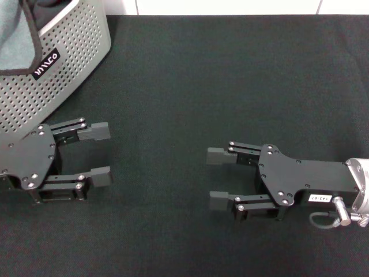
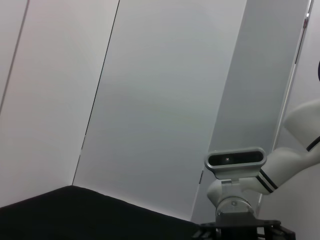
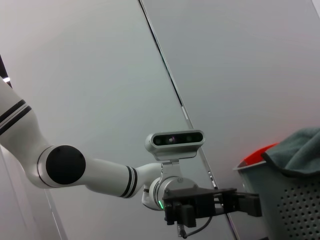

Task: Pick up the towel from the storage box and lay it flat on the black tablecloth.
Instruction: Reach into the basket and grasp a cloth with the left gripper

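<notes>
The grey-teal fleecy towel (image 1: 14,46) lies in the perforated light grey storage box (image 1: 69,63) at the bench's far left corner. Left gripper (image 1: 98,154), jaws wide, should rise over the rim and pinch a hem; right gripper (image 1: 219,177), also wide, hovers over the black tablecloth (image 1: 230,86).

- The black tablecloth (image 1: 230,75) covers the tabletop, spread flat up to the far edge.
- The storage box (image 1: 69,63) stands on the cloth at the far left corner, label facing inward.
</notes>
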